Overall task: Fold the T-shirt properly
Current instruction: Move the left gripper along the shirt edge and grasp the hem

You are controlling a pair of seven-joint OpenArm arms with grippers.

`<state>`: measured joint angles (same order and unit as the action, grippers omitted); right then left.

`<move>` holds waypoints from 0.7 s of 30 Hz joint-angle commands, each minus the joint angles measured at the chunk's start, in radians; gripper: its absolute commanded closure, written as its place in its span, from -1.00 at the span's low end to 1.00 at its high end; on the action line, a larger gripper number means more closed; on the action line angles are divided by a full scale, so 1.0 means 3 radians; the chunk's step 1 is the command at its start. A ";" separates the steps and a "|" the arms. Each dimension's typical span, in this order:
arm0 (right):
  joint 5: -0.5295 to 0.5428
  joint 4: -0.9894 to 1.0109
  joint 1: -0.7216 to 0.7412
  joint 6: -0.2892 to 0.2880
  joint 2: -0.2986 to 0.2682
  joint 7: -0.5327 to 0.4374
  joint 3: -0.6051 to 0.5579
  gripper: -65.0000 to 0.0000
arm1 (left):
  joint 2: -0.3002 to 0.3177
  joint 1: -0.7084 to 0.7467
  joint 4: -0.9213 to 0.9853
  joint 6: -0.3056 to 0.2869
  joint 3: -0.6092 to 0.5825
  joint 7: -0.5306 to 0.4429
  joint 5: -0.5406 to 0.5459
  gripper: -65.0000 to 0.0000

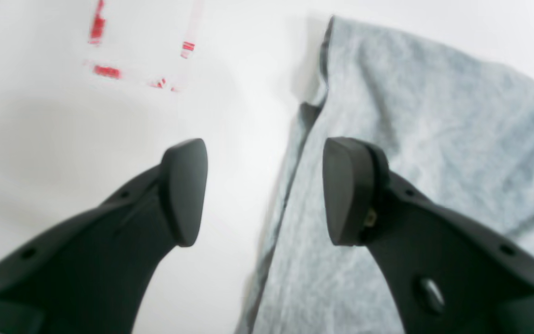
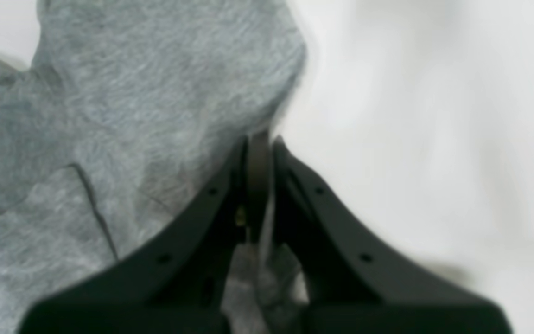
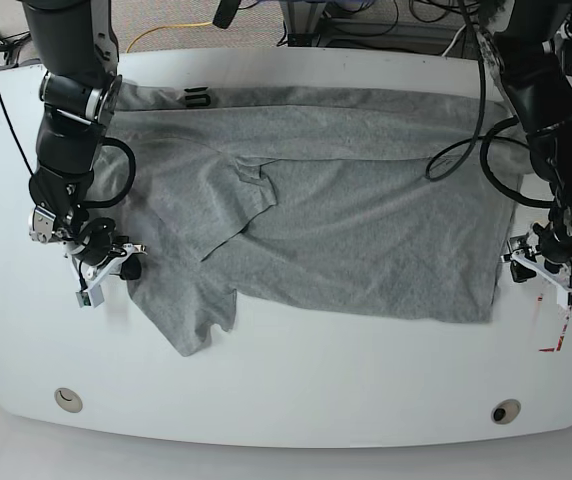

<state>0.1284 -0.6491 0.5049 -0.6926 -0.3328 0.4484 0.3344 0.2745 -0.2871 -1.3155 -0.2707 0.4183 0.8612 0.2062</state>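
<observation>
The grey T-shirt (image 3: 346, 210) lies spread across the white table (image 3: 286, 370), with its black neck label (image 3: 197, 97) at the far left. One sleeve is folded over onto the body. In the base view my right gripper (image 3: 114, 266) is at the shirt's left edge. The right wrist view shows that gripper (image 2: 260, 139) shut, with a fold of the T-shirt (image 2: 132, 93) pinched between its fingers. My left gripper (image 3: 543, 272) is at the shirt's right edge. It is open (image 1: 264, 185): one finger is over bare table, the other over the T-shirt (image 1: 434, 116), and the hem runs between them.
Red tape marks (image 3: 556, 335) are on the table beside my left gripper, also seen as red marks (image 1: 104, 69) in the left wrist view. Cables (image 3: 366, 20) lie behind the table's far edge. Two round fittings (image 3: 66, 399) (image 3: 506, 411) sit near the front edge.
</observation>
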 commanded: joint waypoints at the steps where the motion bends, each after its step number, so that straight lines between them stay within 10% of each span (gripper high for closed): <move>1: -0.0047 -0.0033 0.0053 -0.0019 -0.0039 0.0078 -0.0002 1.00 | 0.0059 -0.0140 0.0173 -0.0006 0.0010 -0.0214 0.0026 -0.21; 6: -0.0047 -0.0033 0.0053 -0.0019 -0.0039 0.0078 -0.0002 1.00 | 0.0059 -0.0278 0.0654 0.0061 0.0010 -0.0490 0.0031 -0.74; 21: -0.0047 -0.0033 0.0048 -0.0019 -0.0044 0.0078 0.0003 1.00 | 0.0065 -0.0682 0.1759 0.0235 -0.0359 -0.1262 0.0047 -0.78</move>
<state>0.1349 -0.6491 0.5030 -0.6949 -0.3325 0.4488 0.3347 0.2745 -0.4557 -0.8062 -0.2005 0.3157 0.5144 0.2146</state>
